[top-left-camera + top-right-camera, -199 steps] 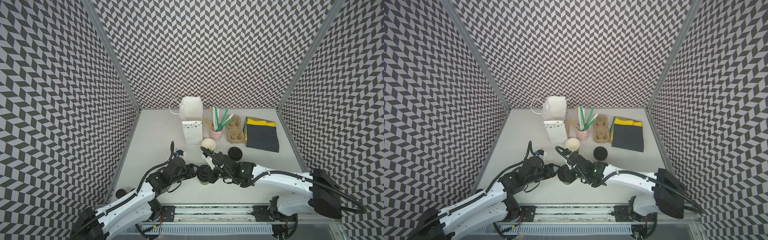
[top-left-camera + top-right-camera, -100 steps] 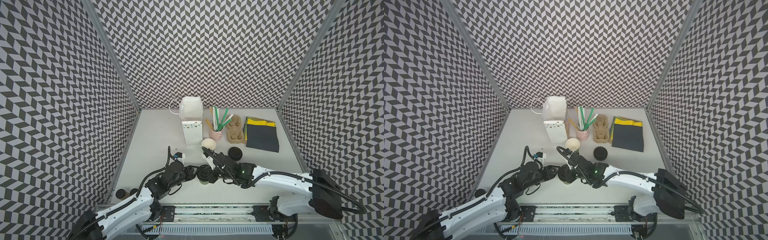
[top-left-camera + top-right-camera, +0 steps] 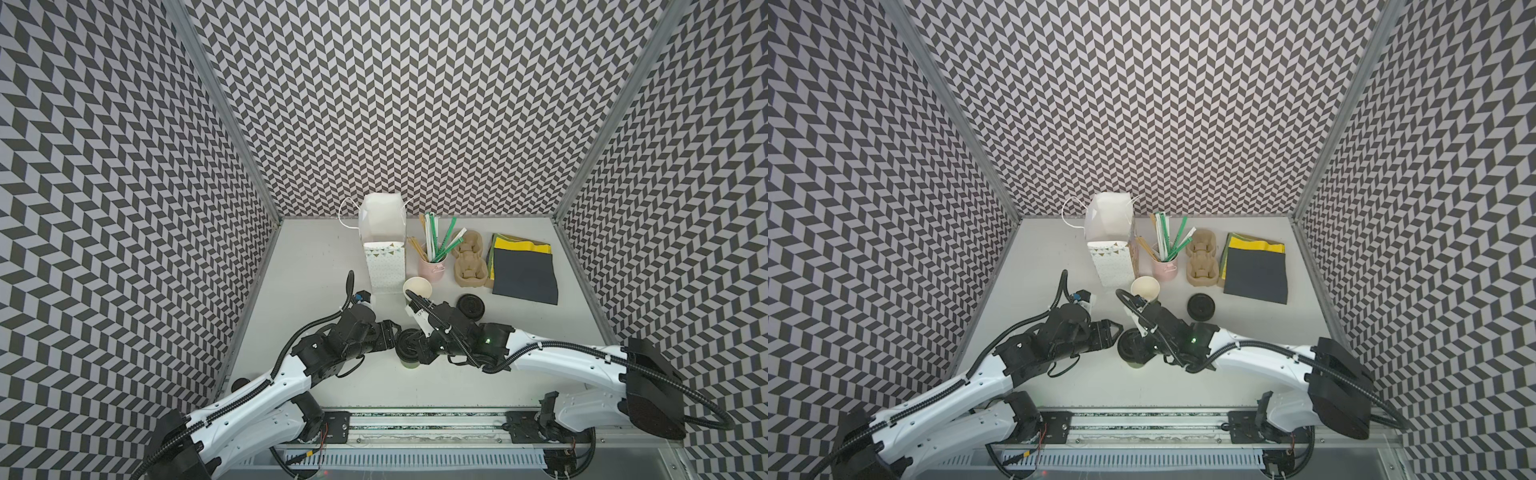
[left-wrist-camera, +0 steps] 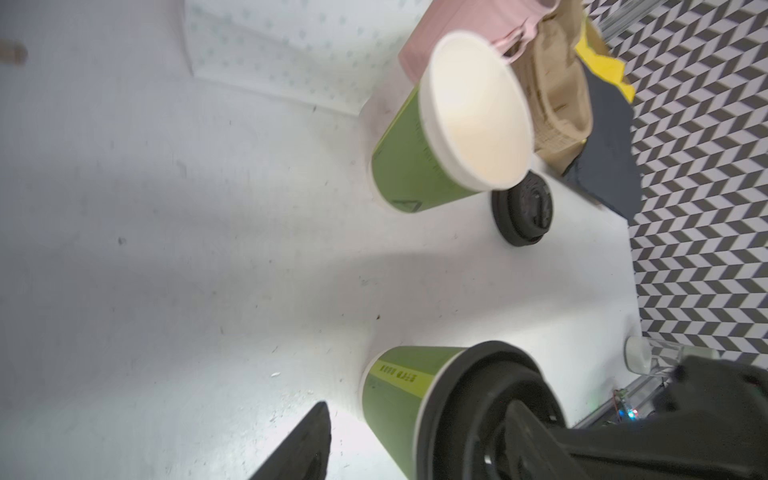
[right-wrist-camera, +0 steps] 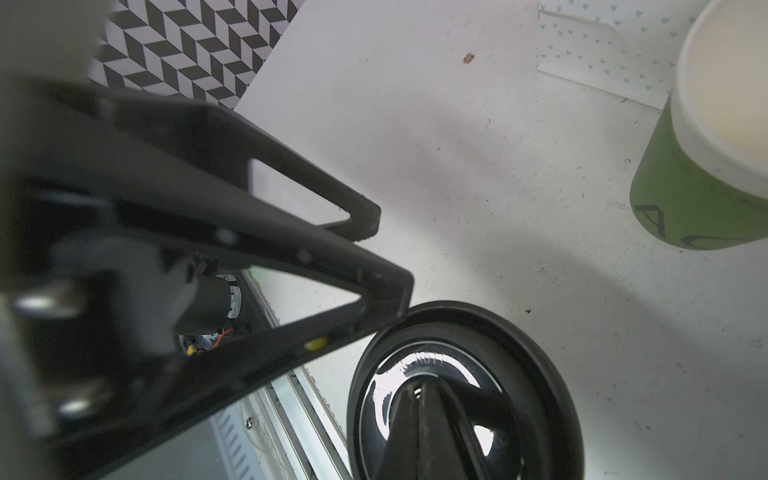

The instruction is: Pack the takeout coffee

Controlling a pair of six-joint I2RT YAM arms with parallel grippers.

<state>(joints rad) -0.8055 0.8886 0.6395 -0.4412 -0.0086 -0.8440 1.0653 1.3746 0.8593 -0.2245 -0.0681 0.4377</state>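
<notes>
Since the earlier frame, the left gripper [image 3: 1115, 330] fingers have spread, open beside the upright lidded green cup [image 3: 1133, 351]; closed right gripper [image 3: 1136, 347] fingers press its lid.

So the takeout coffee [image 3: 409, 353] is a small green paper cup [image 4: 395, 390] with a yellow-green strip of lettering down its side and a round black plastic lid [image 5: 461, 390] sitting on top. It stands upright on the white table [image 3: 316, 266], well in front of the patterned paper bag [image 3: 384, 266], toward the front edge. In both top views you mostly just see the lid [image 3: 1130, 345].
</notes>
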